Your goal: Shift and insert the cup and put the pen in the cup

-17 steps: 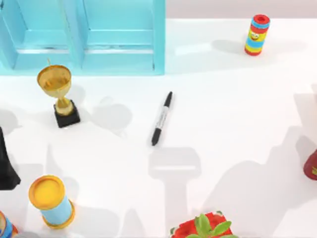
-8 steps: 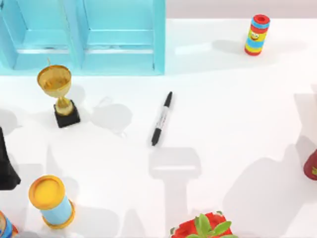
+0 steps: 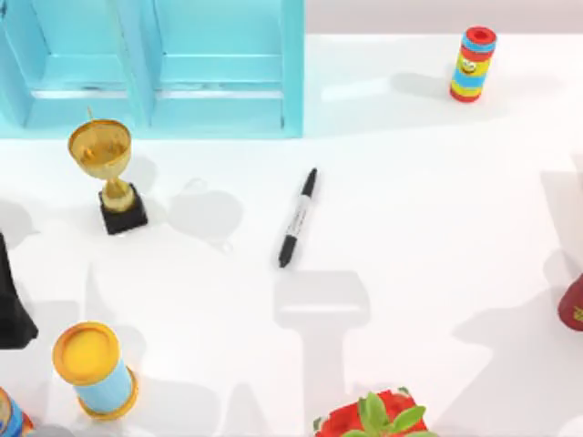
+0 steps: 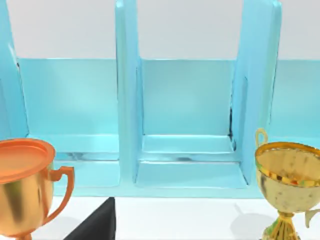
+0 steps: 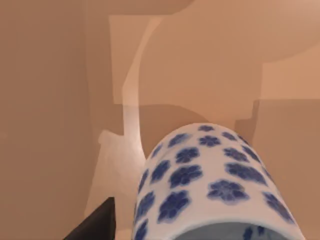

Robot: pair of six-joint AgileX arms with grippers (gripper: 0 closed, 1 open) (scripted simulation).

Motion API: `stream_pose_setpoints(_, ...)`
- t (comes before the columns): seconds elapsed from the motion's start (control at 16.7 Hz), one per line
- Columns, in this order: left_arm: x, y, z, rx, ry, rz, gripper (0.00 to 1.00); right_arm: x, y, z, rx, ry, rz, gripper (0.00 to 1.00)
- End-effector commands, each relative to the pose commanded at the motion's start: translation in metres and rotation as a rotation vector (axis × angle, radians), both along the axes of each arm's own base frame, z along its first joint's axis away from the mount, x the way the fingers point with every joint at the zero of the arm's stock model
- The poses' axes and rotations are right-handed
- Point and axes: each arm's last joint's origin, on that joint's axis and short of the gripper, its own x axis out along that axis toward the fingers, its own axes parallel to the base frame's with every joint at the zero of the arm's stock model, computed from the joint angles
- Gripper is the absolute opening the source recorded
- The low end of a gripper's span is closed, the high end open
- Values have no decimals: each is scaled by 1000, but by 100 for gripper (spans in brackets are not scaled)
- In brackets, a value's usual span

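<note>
The cup, white with blue flowers, sits close under the right wrist camera with its mouth toward the lens. One dark finger of my right gripper lies beside it, and a tan background is behind it. The gripper is still open at the cup, not yet holding it. The pen, black with a white band, lies flat mid-table, running from upper right to lower left. My left arm stands parked at the table's left edge. Its finger shows before the blue shelf.
A blue shelf unit spans the back left. A gold trophy stands before it, and a yellow-rimmed blue cylinder is at front left. There is a striped cylinder back right, a red object at the right edge and a potted plant at the front.
The large shadows on the right side of the table have slid toward the right edge and shrunk. The pen, trophy and left arm have not moved.
</note>
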Motion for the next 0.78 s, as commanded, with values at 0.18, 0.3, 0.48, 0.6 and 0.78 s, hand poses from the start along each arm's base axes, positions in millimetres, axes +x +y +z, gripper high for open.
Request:
stream_pose_setpoints(0.18,0,0,0,0,0,0,100,0,0,0,0,0,0,100)
stream_pose_setpoints(0.3,0,0,0,0,0,0,100,0,0,0,0,0,0,92)
stream_pose_setpoints(0.48,0,0,0,0,0,0,100,0,0,0,0,0,0,70)
stream_pose_setpoints(0.6,0,0,0,0,0,0,100,0,0,0,0,0,0,55)
stream_pose_setpoints(0.78,0,0,0,0,0,0,100,0,0,0,0,0,0,32)
